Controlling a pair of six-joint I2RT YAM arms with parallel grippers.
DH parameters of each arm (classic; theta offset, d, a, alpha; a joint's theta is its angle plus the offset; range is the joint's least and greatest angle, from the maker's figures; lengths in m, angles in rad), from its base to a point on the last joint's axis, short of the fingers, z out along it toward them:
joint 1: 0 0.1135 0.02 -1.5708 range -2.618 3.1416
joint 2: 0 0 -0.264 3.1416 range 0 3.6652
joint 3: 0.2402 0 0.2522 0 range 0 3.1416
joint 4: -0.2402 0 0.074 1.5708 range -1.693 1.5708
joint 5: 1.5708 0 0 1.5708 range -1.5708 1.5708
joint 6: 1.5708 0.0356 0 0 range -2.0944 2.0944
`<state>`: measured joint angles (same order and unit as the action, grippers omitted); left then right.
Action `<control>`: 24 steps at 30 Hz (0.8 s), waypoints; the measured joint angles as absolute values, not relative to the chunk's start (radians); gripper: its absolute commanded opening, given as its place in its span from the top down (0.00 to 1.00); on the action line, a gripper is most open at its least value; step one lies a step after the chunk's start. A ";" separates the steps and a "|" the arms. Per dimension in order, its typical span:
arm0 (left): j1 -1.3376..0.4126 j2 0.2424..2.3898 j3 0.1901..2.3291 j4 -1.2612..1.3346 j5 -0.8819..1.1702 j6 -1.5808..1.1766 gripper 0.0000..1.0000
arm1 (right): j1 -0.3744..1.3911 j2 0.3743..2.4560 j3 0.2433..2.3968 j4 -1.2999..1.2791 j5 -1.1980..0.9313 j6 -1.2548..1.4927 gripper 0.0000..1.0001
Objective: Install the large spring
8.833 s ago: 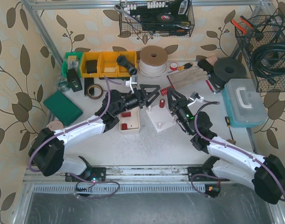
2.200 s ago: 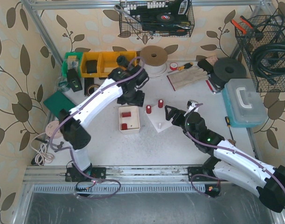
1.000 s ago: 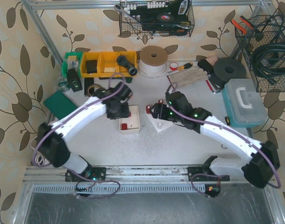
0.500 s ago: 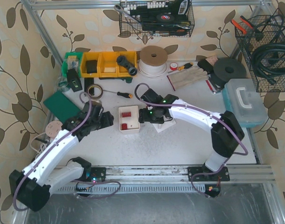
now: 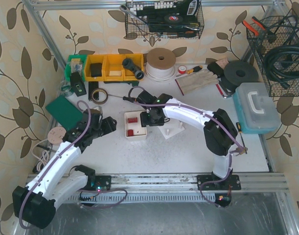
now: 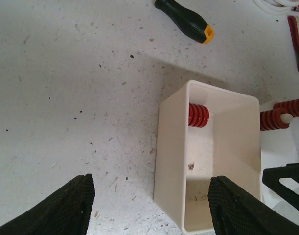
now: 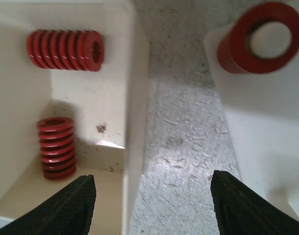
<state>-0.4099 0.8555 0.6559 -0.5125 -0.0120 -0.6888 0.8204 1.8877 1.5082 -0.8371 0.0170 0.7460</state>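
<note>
– Two red springs [image 7: 65, 50] sit in the white box [image 7: 134, 98], both lying on their sides.
– And the right fingers [image 7: 71, 205]?
– Spread wide, straddling the box's wall, holding nothing. A third spring [image 7: 261, 36] rings a white post [image 7: 270, 35] just beside the box.
– The left fingers [image 6: 66, 205]?
– Wide too, empty, above the counter [image 6: 66, 98] and the box's edge.

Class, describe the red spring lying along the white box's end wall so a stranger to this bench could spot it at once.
Find the white open box in the middle of the table, left of the white fixture. Two red springs sit inside: the wanted spring lies on its side against an end wall, while the other spring lies at right angles to it.
</note>
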 measured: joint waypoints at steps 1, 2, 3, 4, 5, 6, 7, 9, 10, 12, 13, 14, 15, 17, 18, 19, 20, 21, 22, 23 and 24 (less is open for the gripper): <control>-0.402 0.855 0.649 -0.507 -0.005 -0.689 0.33 | 0.825 1.899 1.528 -0.842 0.024 0.741 0.35; -0.394 0.855 0.644 -0.503 0.004 -0.689 0.33 | 0.832 1.907 1.545 -0.846 0.031 0.737 0.35; -0.390 0.856 0.640 -0.500 0.009 -0.689 0.33 | 0.838 1.911 1.556 -0.847 0.036 0.734 0.36; -0.385 0.856 0.636 -0.496 0.014 -0.689 0.33 | 0.844 1.913 1.564 -0.848 0.042 0.731 0.36; -0.385 0.856 0.634 -0.494 0.019 -0.689 0.33 | 0.848 1.913 1.570 -0.850 0.046 0.731 0.37; -0.385 0.857 0.633 -0.492 0.025 -0.689 0.33 | 0.851 1.913 1.573 -0.852 0.046 0.730 0.38; -0.385 0.857 0.633 -0.490 0.030 -0.689 0.33 | 0.854 1.917 1.579 -0.855 0.047 0.728 0.38; -0.379 0.857 0.633 -0.482 0.036 -0.689 0.33 | 0.855 1.936 1.600 -0.866 0.047 0.722 0.39; -0.378 0.857 0.633 -0.480 0.036 -0.690 0.33 | 0.855 1.950 1.612 -0.870 0.049 0.720 0.40; -0.373 0.856 0.633 -0.476 0.036 -0.690 0.33 | 0.855 1.982 1.626 -0.869 0.054 0.714 0.49; -0.372 0.855 0.633 -0.476 0.037 -0.690 0.33 | 0.855 1.995 1.627 -0.869 0.057 0.711 0.53; -0.372 0.854 0.632 -0.476 0.037 -0.690 0.33 | 0.855 2.007 1.627 -0.870 0.059 0.707 0.58; -0.372 0.852 0.629 -0.475 0.037 -0.690 0.33 | 0.855 2.017 1.627 -0.871 0.061 0.701 0.63; -0.371 0.849 0.624 -0.475 0.037 -0.690 0.33 | 0.855 2.038 1.632 -0.873 0.060 0.687 0.76; -0.369 0.849 0.621 -0.476 0.037 -0.691 0.33 | 0.855 2.049 1.642 -0.878 0.060 0.677 0.83; -0.366 0.849 0.620 -0.476 0.037 -0.691 0.33 | 0.855 2.063 1.657 -0.883 0.061 0.665 0.92; -0.365 0.849 0.619 -0.476 0.037 -0.691 0.33 | 0.855 2.079 1.678 -0.890 0.062 0.653 0.98; -0.365 0.849 0.619 -0.476 0.037 -0.692 0.33 | 0.855 2.093 1.698 -0.899 0.066 0.633 1.00; -0.365 0.849 0.619 -0.476 0.037 -0.693 0.33 | 0.855 2.106 1.722 -0.904 0.073 0.626 1.00; -0.365 0.849 0.619 -0.476 0.037 -0.693 0.33 | 0.853 2.119 1.750 -0.918 0.070 0.597 1.00; -0.365 0.849 0.619 -0.476 0.037 -0.694 0.33 | 0.854 2.130 1.773 -0.934 0.076 0.567 1.00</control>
